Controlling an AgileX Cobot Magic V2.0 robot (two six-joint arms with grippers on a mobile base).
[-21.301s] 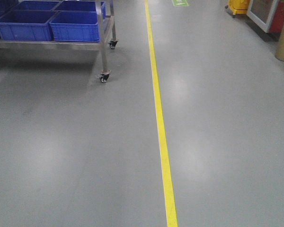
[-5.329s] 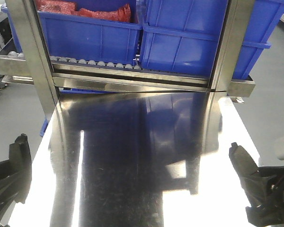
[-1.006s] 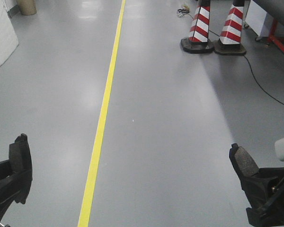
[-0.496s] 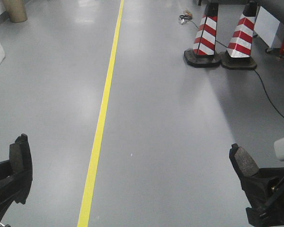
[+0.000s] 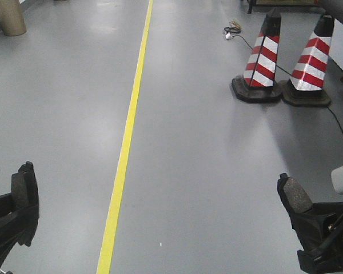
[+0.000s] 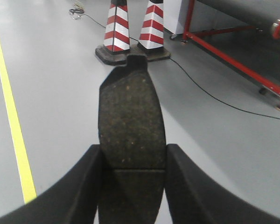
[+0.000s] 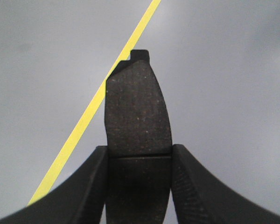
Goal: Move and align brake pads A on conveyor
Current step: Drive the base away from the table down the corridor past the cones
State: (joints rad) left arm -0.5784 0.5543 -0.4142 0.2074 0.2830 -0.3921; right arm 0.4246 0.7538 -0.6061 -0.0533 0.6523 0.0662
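Transit step, by the look of it: you see only open grey floor (image 5: 217, 171), no conveyor in any view, so both pads are in carry and placement has not begun.

Largest first. Yellow floor line (image 5: 126, 142) runs near to far, left of centre. Two red-and-white traffic cones (image 5: 262, 60) stand far right, with a black cable (image 5: 340, 128) trailing from them toward the near right. A red-framed machine base (image 6: 233, 51) shows only in the left wrist view, past the cones. A tan cylinder (image 5: 8, 16) sits far left.

Left gripper (image 6: 130, 158): jaws pinch a brake pad (image 6: 130, 112) by its lower half, friction face to the camera, tab end pointing away. Right gripper (image 7: 139, 158): pinches a second brake pad (image 7: 137, 112) the same way. Both pads ride low at the near corners of the front view.

Next move, as a judgement: keep both grips firm until the belt is in sight, then lower and square the pads. Mind the cones and cable on the right.
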